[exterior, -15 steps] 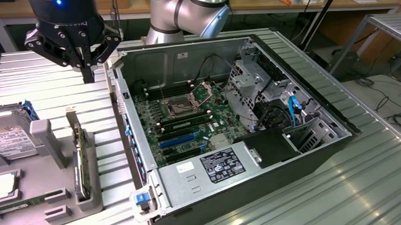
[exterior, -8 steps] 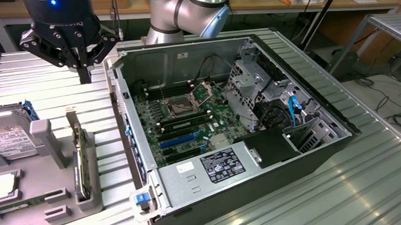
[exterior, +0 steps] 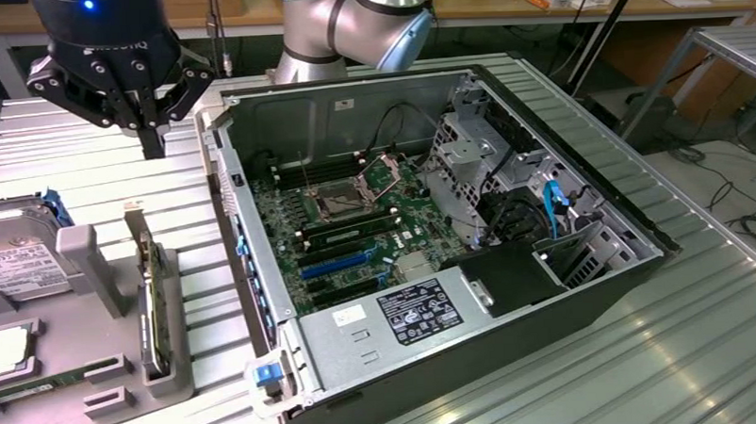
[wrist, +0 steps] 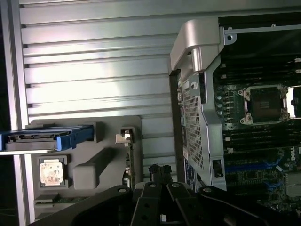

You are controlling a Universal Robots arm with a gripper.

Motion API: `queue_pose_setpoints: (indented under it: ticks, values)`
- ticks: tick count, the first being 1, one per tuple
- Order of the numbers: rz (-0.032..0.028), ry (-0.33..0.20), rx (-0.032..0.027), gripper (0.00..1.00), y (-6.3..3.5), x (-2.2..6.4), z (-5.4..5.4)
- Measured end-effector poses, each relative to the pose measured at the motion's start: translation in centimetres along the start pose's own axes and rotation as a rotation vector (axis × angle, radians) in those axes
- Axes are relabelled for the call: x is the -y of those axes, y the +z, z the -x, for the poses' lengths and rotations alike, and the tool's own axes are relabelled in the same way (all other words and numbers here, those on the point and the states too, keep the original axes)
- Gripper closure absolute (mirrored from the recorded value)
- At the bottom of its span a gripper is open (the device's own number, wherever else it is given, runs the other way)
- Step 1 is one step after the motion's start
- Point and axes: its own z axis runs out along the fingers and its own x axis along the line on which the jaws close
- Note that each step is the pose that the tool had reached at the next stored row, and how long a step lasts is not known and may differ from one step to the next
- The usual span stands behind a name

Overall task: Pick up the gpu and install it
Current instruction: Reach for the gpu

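Hovering above ribbed surface (exterior: 87, 161), jaws seemingly clenched on nothing; gpu (exterior: 148, 300) standing on edge in gray holder (exterior: 88, 264) below the jaws, apart from them; open computer case (exterior: 533, 324) alongside.

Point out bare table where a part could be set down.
Free: ribbed metal table on the exterior view's right of the open black computer case; the narrow strip between case and grey parts holder; the patch near the black hand. Crowded: holder and case interior.
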Motion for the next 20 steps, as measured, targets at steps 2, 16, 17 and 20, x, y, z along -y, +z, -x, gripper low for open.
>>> queue_pose_setpoints:
  ticks: [2, 16, 17, 20]
  values:
    - [0.0, 0.0, 0.0, 0.89, 0.0, 0.01, -0.1]
    - [0.0, 0.0, 0.0, 0.89, -0.03, 0.09, -1.1]
    - [0.0, 0.0, 0.0001, 0.89, -0.03, 0.09, -1.1]
    - [0.0, 0.0, 0.0, 0.89, -0.04, 0.11, -1.3]
